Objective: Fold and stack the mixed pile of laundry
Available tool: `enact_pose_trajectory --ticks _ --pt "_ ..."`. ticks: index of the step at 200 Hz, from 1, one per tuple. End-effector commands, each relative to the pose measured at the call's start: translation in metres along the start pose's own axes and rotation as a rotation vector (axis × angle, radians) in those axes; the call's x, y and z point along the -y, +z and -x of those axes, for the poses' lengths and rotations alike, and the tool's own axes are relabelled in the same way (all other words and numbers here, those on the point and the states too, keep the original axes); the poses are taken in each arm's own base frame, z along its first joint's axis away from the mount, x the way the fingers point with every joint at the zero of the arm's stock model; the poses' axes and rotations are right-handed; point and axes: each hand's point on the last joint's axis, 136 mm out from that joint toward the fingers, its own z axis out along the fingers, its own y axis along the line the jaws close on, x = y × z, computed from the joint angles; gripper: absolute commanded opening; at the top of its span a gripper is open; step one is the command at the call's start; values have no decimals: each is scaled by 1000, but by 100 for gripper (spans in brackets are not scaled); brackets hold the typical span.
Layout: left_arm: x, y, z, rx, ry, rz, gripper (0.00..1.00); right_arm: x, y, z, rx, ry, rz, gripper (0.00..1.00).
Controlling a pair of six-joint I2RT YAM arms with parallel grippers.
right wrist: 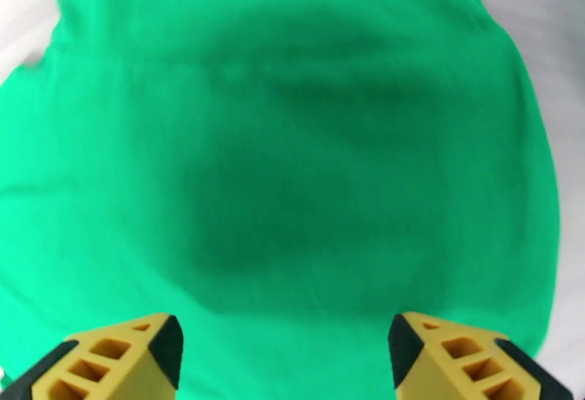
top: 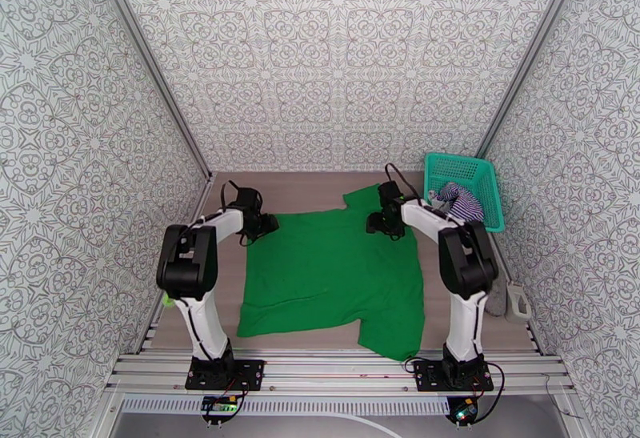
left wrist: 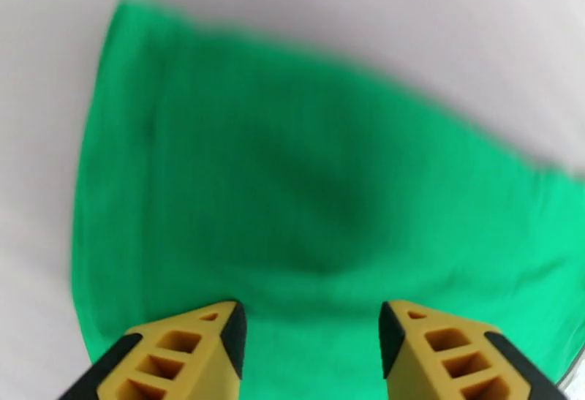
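The green T-shirt (top: 332, 271) lies spread flat on the middle of the table (top: 308, 183), between the two arms. One sleeve points toward the far edge and the other toward the near edge, close to the right arm's base. The left gripper (top: 261, 224) sits low at the shirt's far left corner. In the left wrist view its yellow, black-tipped fingers (left wrist: 208, 350) are a moderate way apart with nothing between them, the green cloth (left wrist: 292, 197) under them and pale tabletop (left wrist: 380, 21) beyond. The right gripper (top: 385, 224) is down over the shirt's far right part, just beside the far sleeve. In the right wrist view its fingers (right wrist: 439, 357) are spread wide and hold nothing, with the shirt (right wrist: 292, 138) below. Both wrist views are blurred, so I cannot tell whether either gripper's tips touch the cloth. The purple-and-white striped top (top: 462, 200) lies bunched inside the teal mesh basket (top: 458, 160), which stands at the far right corner of the table, well apart from the shirt. Small circuit boards (top: 222, 406) hang below the arm bases at the near rail, and any marking on them is too small to read.
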Motion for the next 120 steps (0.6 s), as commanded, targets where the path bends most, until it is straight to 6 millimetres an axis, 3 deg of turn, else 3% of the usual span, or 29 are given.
enact_pose_trajectory --ticks 1,40,45,81,110,120 --pt "-10 23 13 -13 -108 -25 52 3 15 10 -34 38 -33 79" --pt "-8 38 44 -2 -162 -94 52 -3 43 36 -68 76 -31 79" --pt "-11 47 43 -18 -170 -91 52 -4 46 39 -70 78 -30 79" --pt "-2 59 70 -7 -150 -147 53 -11 59 73 -35 87 -11 80" --pt "13 55 96 40 -119 -219 57 -17 66 100 8 80 47 80" --pt "23 45 105 68 -86 -254 59 -24 51 114 48 66 72 80"
